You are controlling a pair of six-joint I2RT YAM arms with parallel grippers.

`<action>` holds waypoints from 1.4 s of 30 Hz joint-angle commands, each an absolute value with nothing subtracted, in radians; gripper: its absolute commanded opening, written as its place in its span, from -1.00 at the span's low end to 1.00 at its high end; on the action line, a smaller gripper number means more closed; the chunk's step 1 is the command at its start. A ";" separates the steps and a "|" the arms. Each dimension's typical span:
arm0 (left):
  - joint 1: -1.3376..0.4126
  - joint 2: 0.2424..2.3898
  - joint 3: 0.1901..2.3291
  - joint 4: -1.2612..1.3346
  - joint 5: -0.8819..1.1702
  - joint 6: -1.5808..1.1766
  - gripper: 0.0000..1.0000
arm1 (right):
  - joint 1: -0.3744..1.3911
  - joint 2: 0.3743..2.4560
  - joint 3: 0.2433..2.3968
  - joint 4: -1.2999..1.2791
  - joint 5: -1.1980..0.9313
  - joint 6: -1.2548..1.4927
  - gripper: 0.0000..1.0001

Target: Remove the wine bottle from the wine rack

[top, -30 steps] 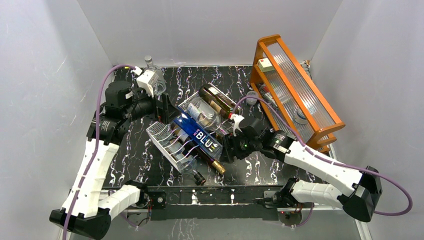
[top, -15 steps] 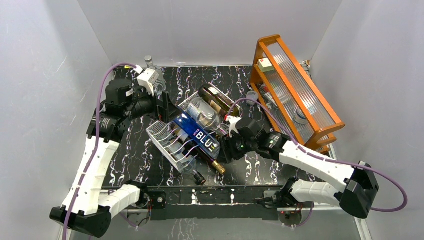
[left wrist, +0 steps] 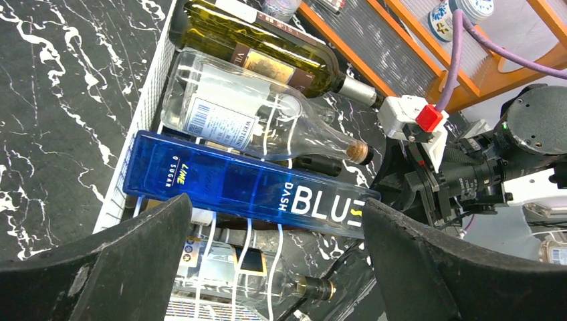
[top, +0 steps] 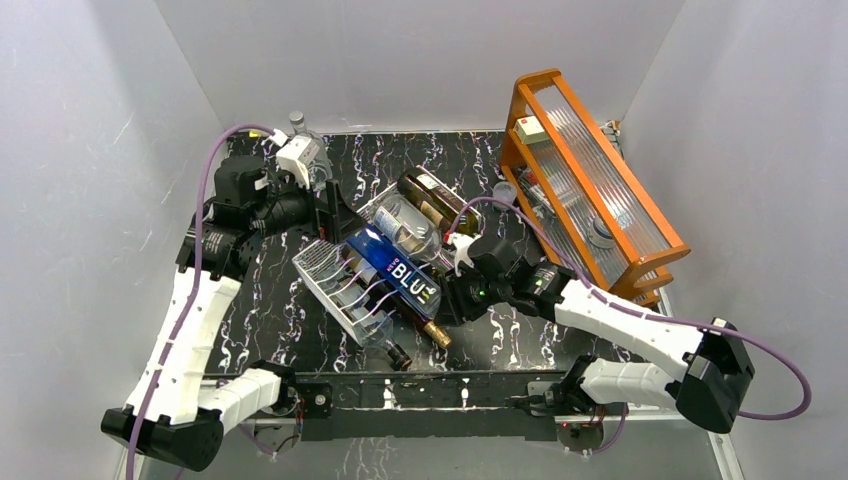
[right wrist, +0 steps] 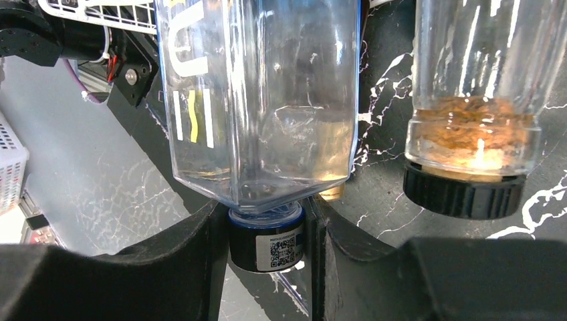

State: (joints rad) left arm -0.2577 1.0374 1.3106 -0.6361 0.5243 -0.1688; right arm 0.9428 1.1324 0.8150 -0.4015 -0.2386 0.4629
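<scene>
The white wire wine rack (top: pixel 322 264) (left wrist: pixel 155 93) lies mid-table with several bottles on it. On top lies a blue square-sided bottle marked BLU (top: pixel 396 268) (left wrist: pixel 247 190) (right wrist: pixel 261 93), its cap end pointing to the near right. My right gripper (top: pixel 450 300) (right wrist: pixel 266 235) is shut on that bottle's black cap (right wrist: pixel 266 239), one finger on each side. Beside it lie a clear bottle (top: pixel 405 225) (left wrist: pixel 247 114) and a dark green wine bottle (top: pixel 435 198) (left wrist: pixel 261 47). My left gripper (top: pixel 335 215) (left wrist: pixel 277 200) hangs open above the rack's far-left side, holding nothing.
An orange wooden frame with ribbed clear panels (top: pixel 590 180) stands at the right. A gold-foiled bottle neck (top: pixel 437 332) and a clear bottle (top: pixel 385 345) stick out of the rack's near side. A small clear bottle (top: pixel 300 130) stands at the far left.
My right gripper has closed its fingers onto the blue bottle's cap and edged slightly left. The left arm has barely moved.
</scene>
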 commanded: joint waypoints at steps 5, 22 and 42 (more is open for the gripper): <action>-0.260 1.045 1.335 -0.619 0.624 -0.177 0.96 | 0.943 1.104 0.965 -0.446 -0.233 0.452 -0.44; -0.445 1.001 1.155 -0.625 0.882 0.406 0.96 | 0.942 1.241 1.266 -0.679 -0.272 0.391 -0.93; -0.691 1.111 1.093 -0.441 0.875 0.826 0.96 | 0.942 1.213 1.303 -0.643 -0.345 0.436 -0.94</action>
